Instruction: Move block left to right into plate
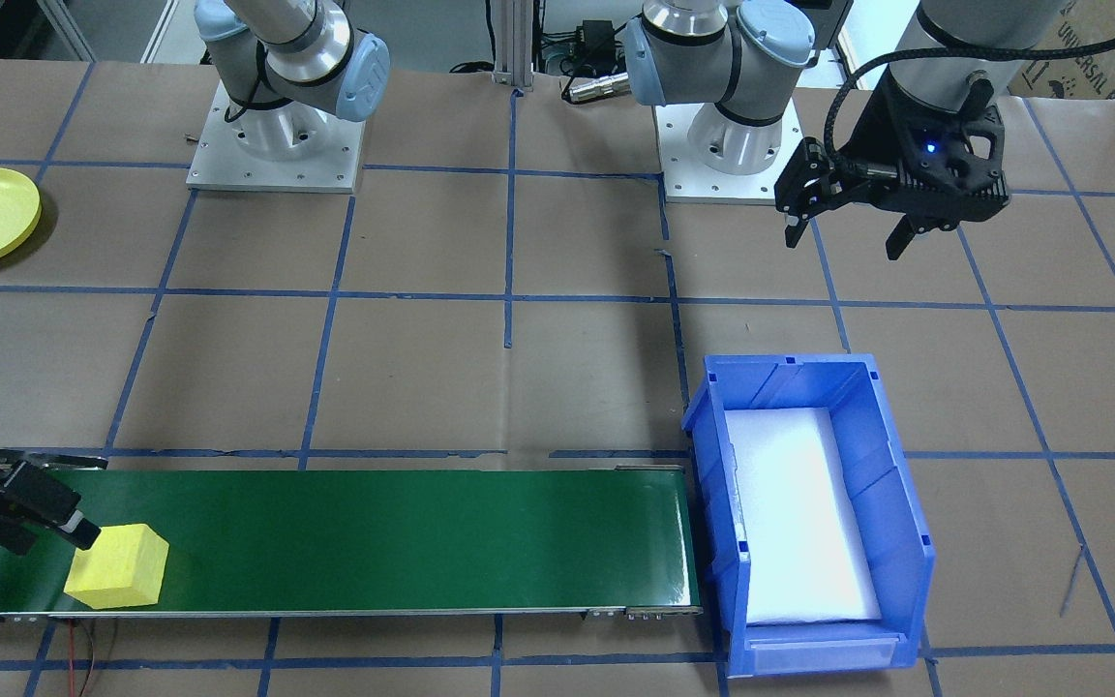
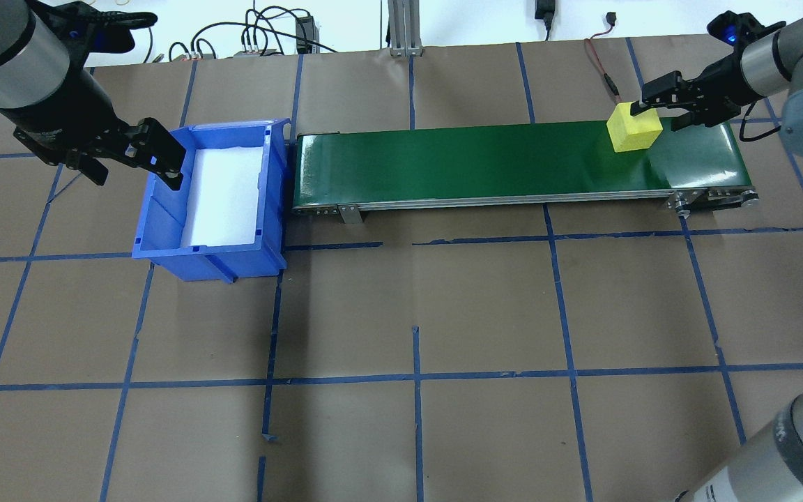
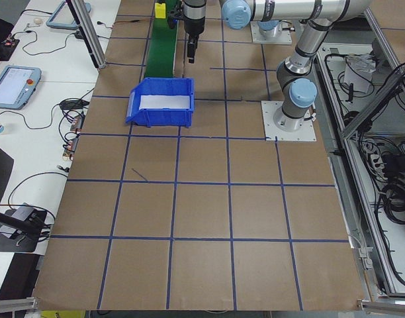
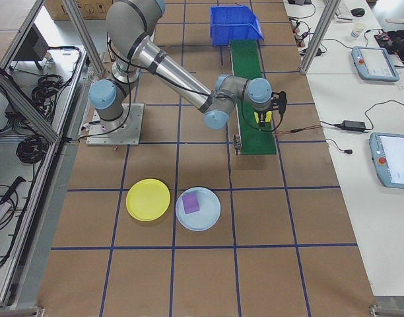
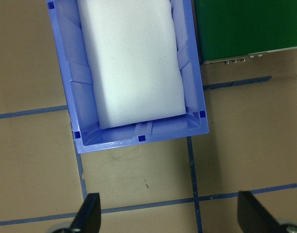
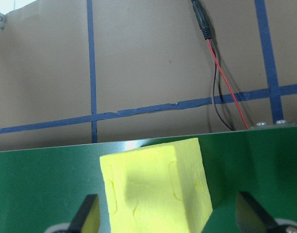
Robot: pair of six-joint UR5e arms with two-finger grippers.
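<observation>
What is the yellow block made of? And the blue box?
The yellow block looks like soft foam: its matte faces show dents and wrinkled creases, so probably sponge-like rather than wood. The blue box looks like hard moulded plastic: smooth, slightly shiny walls with ribs. The white pad inside it could be foam too, but that's less sure.

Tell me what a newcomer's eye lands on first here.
First, the yellow block at the right end of the green conveyor belt, with the right hand open around it, fingers not yet closed. Next, the blue bin at the belt's other end, lined with white foam, the left hand hanging open near it. The yellow plate lies empty on the table beside a light blue plate.
</observation>
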